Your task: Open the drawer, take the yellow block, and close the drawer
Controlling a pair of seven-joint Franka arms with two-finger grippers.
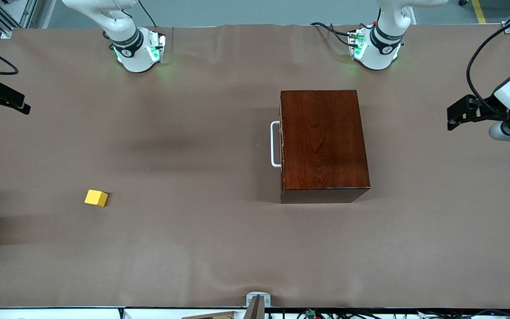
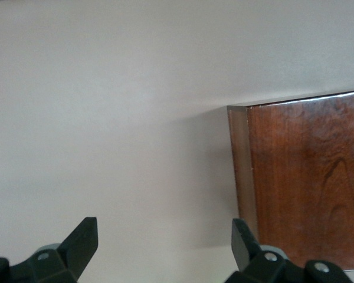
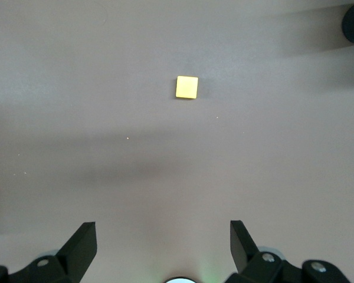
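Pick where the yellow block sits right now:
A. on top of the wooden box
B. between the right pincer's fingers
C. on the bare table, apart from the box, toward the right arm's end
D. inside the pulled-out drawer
C. The yellow block lies alone on the table, well apart from the wooden box, whose drawer is shut; the right pincer is open and holds nothing.

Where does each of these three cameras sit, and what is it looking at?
Front view: high across the table, facing both arm bases; shows the closed drawer, the yellow block, both arms at the table's ends.
Left wrist view: looks down past the open left gripper at the wooden box.
Right wrist view: looks down past the open right gripper at the block.
Front shares box and block with the wrists.
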